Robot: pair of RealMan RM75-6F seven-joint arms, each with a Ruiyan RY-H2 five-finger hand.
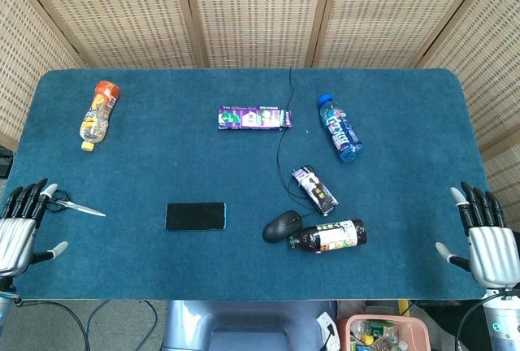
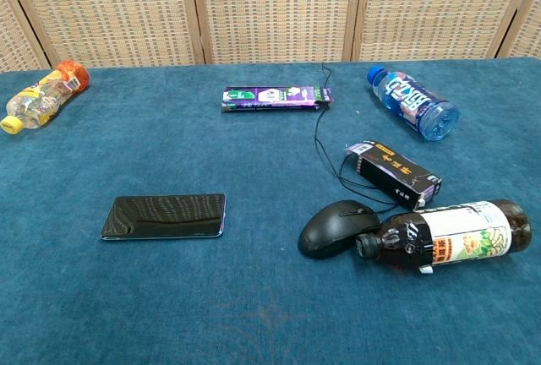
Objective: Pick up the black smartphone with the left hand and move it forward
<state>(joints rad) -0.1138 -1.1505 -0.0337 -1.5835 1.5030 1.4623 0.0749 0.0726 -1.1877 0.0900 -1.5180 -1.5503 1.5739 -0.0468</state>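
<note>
The black smartphone [image 1: 195, 216] lies flat on the blue table, near the front and left of centre; the chest view shows the smartphone [image 2: 164, 216] screen up. My left hand [image 1: 19, 229] is held above the table's front left corner, fingers spread and holding nothing, well to the left of the phone. At the front right corner, my right hand [image 1: 486, 239] is likewise spread with nothing in it. Neither hand appears in the chest view.
Scissors [image 1: 71, 205] lie between my left hand and the phone. A black mouse [image 1: 283, 226] with its cable, a dark bottle [image 1: 331, 236] and a small dark box [image 1: 315, 188] lie right of the phone. Farther back lie a purple box [image 1: 253, 117], a blue bottle [image 1: 340, 127] and an orange-capped bottle [image 1: 98, 114].
</note>
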